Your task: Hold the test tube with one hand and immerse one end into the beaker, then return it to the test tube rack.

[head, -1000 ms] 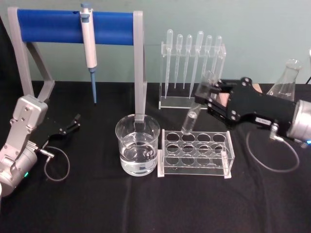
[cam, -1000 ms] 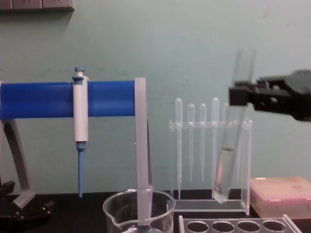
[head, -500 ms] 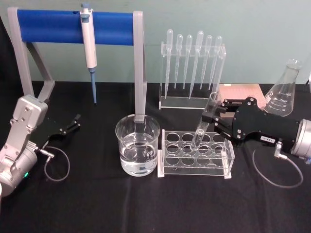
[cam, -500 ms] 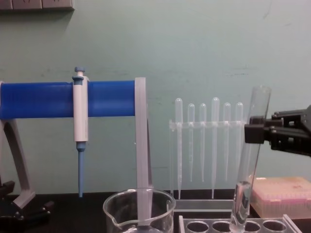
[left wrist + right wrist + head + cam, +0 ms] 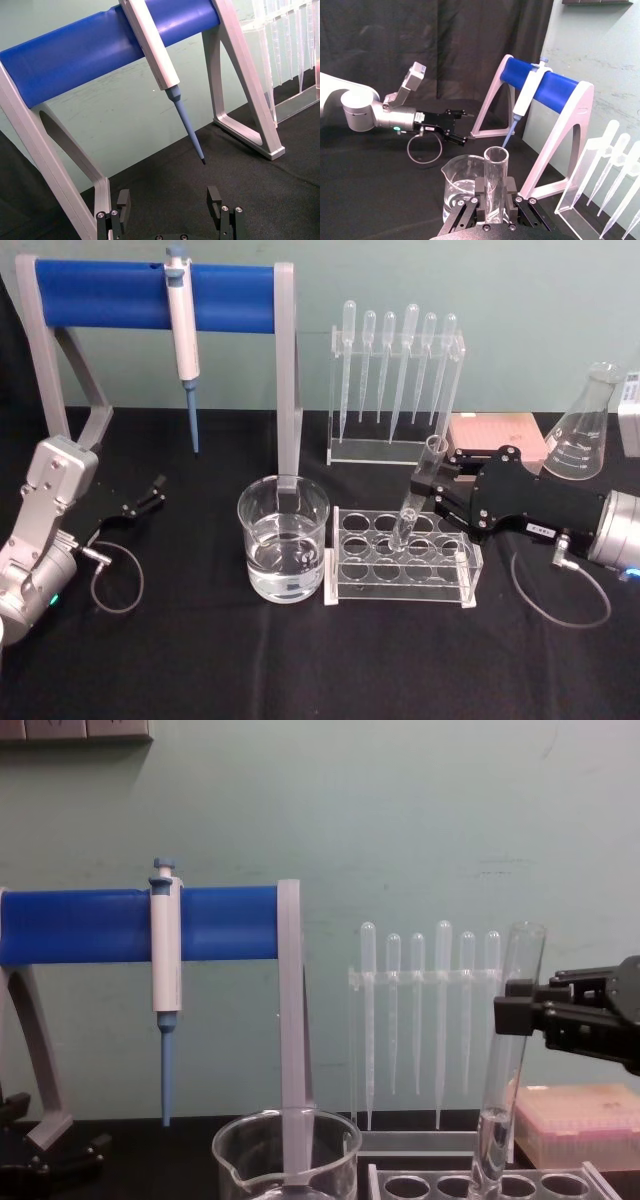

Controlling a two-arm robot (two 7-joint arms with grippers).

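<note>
Your right gripper (image 5: 440, 490) has its fingers clamped on the test tube (image 5: 418, 495), bottom end just above the rack (image 5: 402, 556). The beaker (image 5: 283, 540) sits just beside the rack, pipette stand (image 5: 396, 390) behind. Left gripper (image 5: 150, 495) is parked above the tabletop (image 5: 300, 660), fingers apart.

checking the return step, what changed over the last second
The right hand, shut on the test tube, swung it from tilted above the rack's back left corner to nearly upright and lowered it, so its closed end is now just above the rack. The beaker, the pipettes and the parked, open left hand stayed put.
</note>
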